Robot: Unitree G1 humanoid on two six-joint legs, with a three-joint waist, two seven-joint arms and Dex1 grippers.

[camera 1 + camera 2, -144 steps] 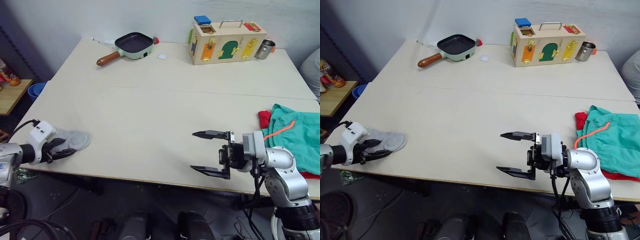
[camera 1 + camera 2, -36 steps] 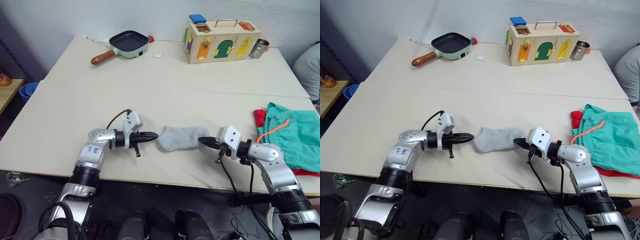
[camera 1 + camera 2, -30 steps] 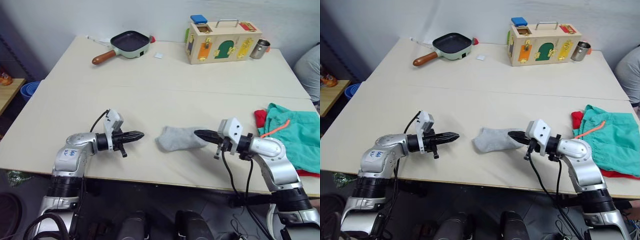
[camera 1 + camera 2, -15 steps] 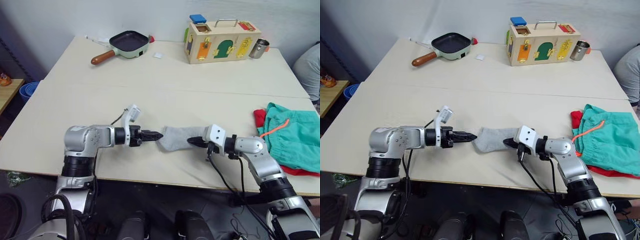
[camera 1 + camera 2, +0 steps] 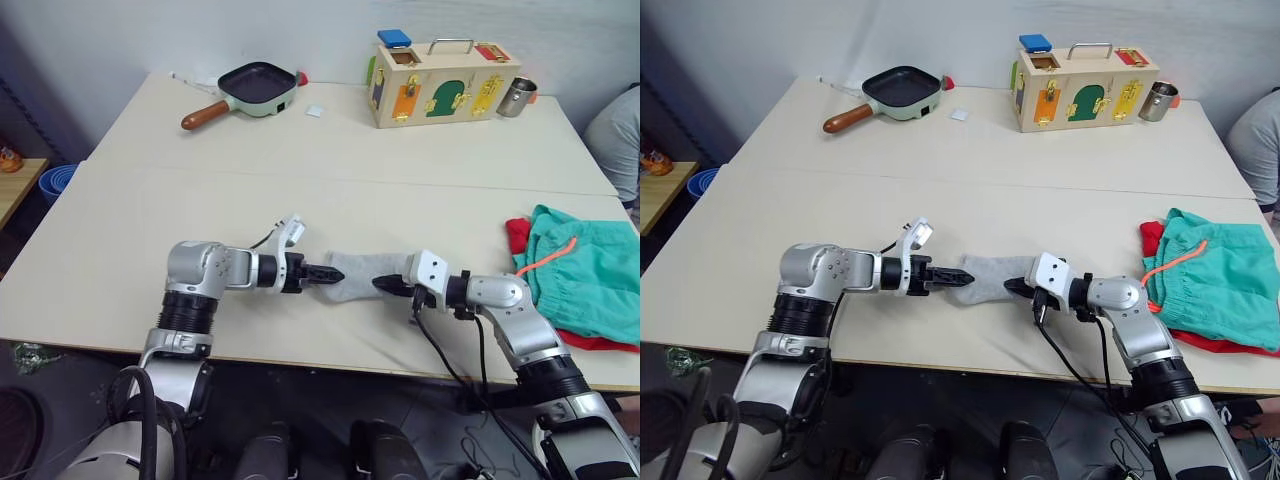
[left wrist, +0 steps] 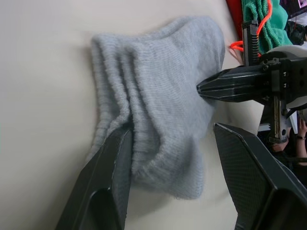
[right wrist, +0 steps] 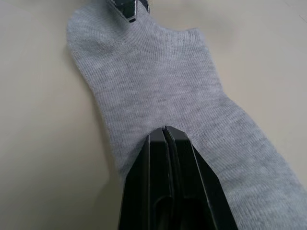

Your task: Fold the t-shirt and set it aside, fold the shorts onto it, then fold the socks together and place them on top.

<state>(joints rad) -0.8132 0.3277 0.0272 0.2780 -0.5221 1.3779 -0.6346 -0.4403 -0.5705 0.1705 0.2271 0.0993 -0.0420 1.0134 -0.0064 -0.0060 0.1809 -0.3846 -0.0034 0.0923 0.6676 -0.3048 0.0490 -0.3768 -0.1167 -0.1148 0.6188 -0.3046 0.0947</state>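
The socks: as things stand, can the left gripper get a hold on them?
Probably yes. The left gripper is open with its fingers either side of the near end of the socks; the right gripper, shut, presses the far end without blocking it.

t-shirt (image 5: 520,236): mostly hidden under shorts (image 5: 580,280) | shorts: cut off at frame edge

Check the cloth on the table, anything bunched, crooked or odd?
The socks are rumpled into ridges at the end by the left tool, not flat. The shorts lie crumpled on the t-shirt at the table's right edge, with the orange drawstring loose across them.
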